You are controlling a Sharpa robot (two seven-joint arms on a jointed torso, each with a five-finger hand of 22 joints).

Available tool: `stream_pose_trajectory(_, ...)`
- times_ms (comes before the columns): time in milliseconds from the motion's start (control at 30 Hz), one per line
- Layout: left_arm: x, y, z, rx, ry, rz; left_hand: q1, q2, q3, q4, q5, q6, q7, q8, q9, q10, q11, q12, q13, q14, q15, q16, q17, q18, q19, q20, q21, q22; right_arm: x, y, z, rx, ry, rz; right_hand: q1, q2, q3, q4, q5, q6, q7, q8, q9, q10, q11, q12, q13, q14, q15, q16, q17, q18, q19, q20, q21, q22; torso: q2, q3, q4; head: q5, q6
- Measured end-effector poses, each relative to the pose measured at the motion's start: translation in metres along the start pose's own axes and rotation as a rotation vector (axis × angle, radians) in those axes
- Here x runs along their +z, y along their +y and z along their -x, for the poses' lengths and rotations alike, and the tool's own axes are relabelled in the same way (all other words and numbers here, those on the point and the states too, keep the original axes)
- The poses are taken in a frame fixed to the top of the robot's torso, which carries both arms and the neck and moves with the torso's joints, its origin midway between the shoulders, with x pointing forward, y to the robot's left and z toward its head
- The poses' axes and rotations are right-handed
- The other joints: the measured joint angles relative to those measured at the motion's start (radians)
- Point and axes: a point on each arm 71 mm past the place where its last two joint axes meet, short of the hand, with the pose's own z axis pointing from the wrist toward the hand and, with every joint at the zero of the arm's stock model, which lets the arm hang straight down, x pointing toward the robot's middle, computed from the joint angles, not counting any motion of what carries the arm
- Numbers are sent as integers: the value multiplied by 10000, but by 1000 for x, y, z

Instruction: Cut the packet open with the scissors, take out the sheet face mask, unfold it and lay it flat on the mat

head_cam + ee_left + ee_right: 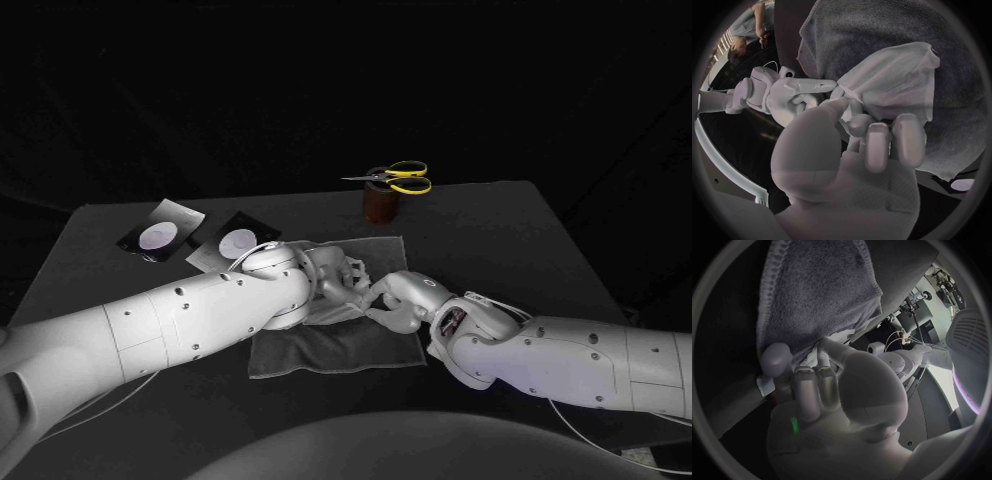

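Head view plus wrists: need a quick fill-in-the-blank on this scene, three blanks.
1. The scissors have ___ handles.
2. The left hand and right hand both hold the ___ over the mat.
3. The packets lie on the robot's ___ side of the mat.
Missing words: yellow; mask; left.

The head view is dim: blackness surrounds the worktop [534,240], and light from above catches mainly the white arms [188,310], leaving shadow beneath them on the mat [332,352]. Both wrist views are fisheye circles in dark frames, bending the mat's edges. The left hand [848,165] and right hand [836,400] loom large, evenly lit; the sheet face mask [892,75] glows pale against the mat.
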Motion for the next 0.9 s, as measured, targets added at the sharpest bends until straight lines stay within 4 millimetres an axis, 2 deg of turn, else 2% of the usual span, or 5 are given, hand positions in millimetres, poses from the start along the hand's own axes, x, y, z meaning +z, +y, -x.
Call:
stream_pose_trajectory(367,1,-2,0,612,-100,139,86,-85,-506,262,0,58,-59,154,201,192,-62,237,429,-33,-36,0,0,-1,36,-37,47,5,0,0,0,-26,0,-18,0,0,0,0,0,14,11,-10,5,0,0,-20,-8,-1,1,26,0,0,0,0,0,5,-3,-7,5,-20,0)
stream_pose_trajectory(567,1,-4,0,917,-128,201,87,-84,-857,520,2,93,-94,349,332,359,-111,446,803,-34,-106,41,0,0,72,-73,47,5,0,0,0,-42,-3,-31,0,0,-27,-27,0,42,-18,-12,3,-1,-1,-20,-7,-1,1,26,-7,0,0,0,0,4,-3,-8,9,-23,0)
stream_pose_trajectory(767,2,-6,0,1189,-105,278,140,-32,-1168,785,6,95,-96,443,404,464,-148,584,1035,-35,-107,107,0,0,72,-73,93,4,0,0,0,-57,-4,-38,0,0,-27,-27,0,44,-19,-12,1,-2,-1,-21,-1,-1,2,24,-10,0,0,0,-1,2,-5,-7,6,-2,0)
stream_pose_trajectory(900,3,-8,0,1336,-85,311,250,12,-1225,810,6,111,-112,469,434,465,-148,585,1055,-35,-107,107,0,0,107,-107,95,3,0,0,0,-66,-4,-46,0,0,-27,-27,0,43,-20,-12,0,-16,-16,-22,0,-2,2,23,-10,0,0,0,-1,0,-5,-8,6,1,0)
